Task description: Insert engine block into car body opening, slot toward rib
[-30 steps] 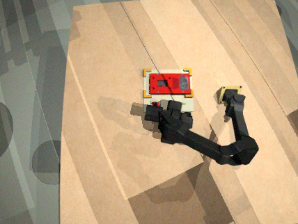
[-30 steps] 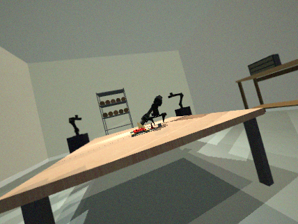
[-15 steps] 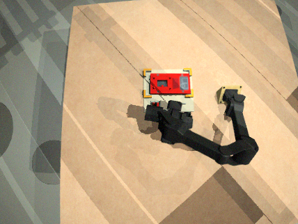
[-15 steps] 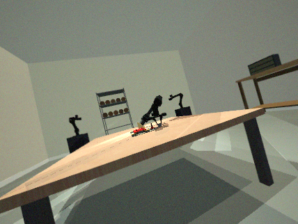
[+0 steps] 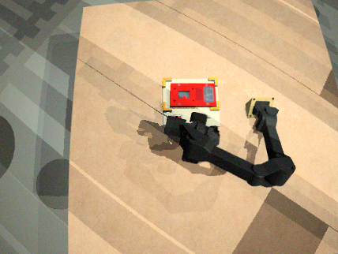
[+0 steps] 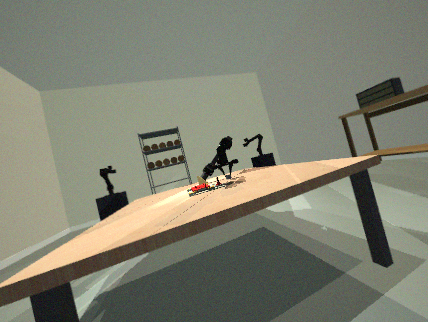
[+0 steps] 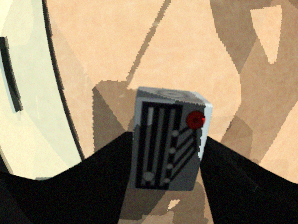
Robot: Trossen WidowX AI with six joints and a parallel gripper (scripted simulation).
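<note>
Tabletop (image 5: 118, 221) (image 6: 130, 230) (image 7: 100, 35), engine block (image 6: 228, 177) (image 7: 162, 145), long sides pinched
</note>
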